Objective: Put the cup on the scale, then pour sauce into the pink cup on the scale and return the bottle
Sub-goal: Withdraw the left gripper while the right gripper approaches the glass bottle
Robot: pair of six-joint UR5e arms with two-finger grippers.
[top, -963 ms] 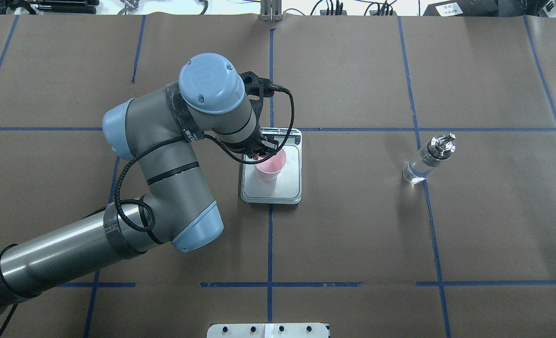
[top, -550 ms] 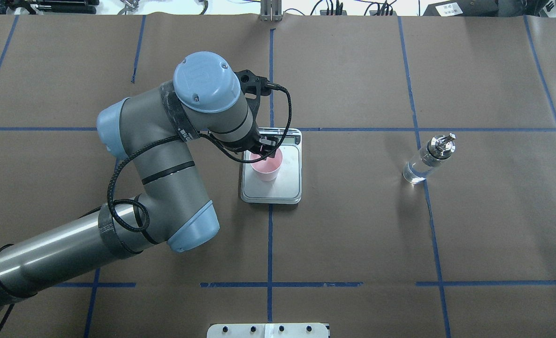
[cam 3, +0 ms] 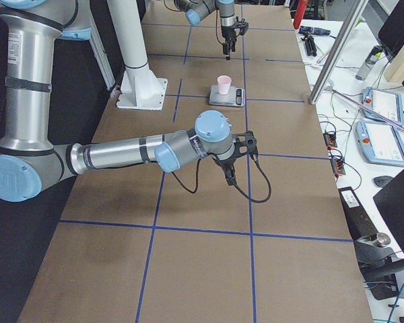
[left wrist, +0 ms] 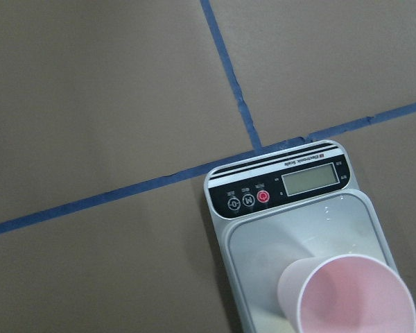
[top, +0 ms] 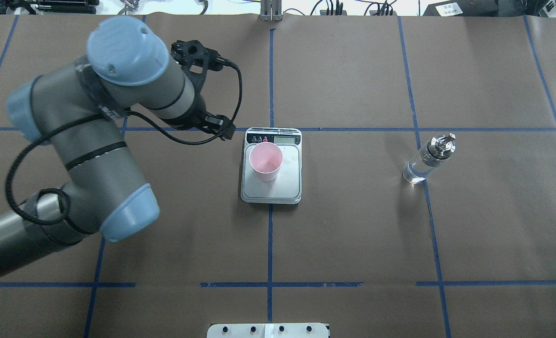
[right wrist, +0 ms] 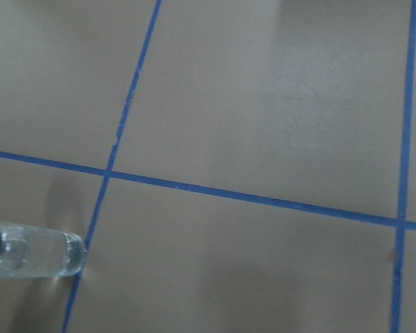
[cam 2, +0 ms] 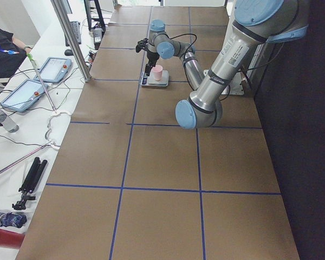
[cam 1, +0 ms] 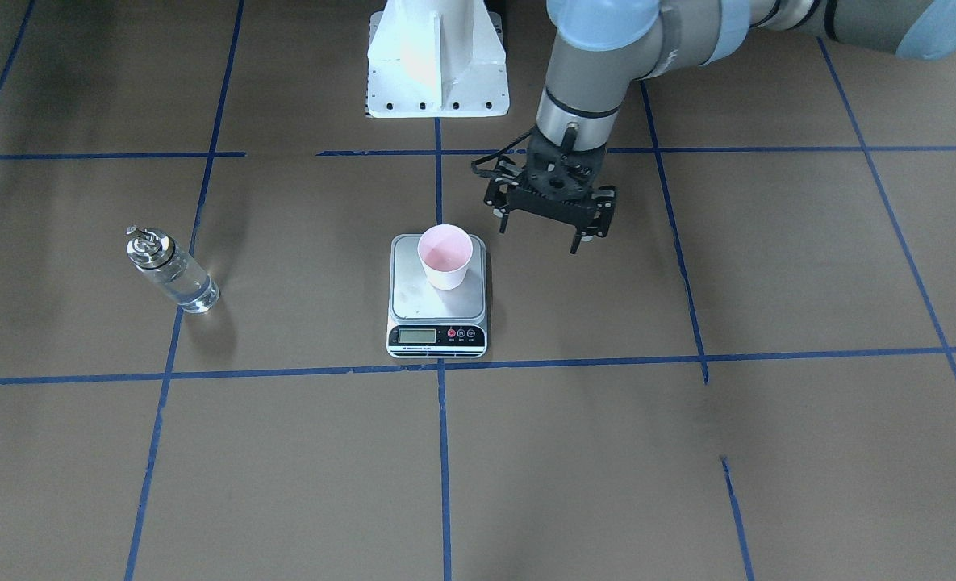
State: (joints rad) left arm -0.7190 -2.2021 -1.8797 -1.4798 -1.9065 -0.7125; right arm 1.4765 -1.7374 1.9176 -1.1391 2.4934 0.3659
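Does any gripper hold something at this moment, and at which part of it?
Nothing is held. The left gripper is open, apart from the cup, which stands free on the scale; the bottle stands alone.

My table (top: 353,225) is covered edge to edge in brown paper, squared off by blue tape lines (top: 269,244). In the overhead view, cables (top: 329,7) and dark gear crowd its far edge at twelve o'clock. In the view from my left, a white bench (cam 2: 8,154) runs from seven to eleven o'clock. It carries two grey tablets (cam 2: 56,69) and a folded black tripod (cam 2: 30,181), and an aluminium post (cam 2: 71,40) rises at its edge. A black wall (cam 2: 309,162) fills three o'clock. The light is even and soft.
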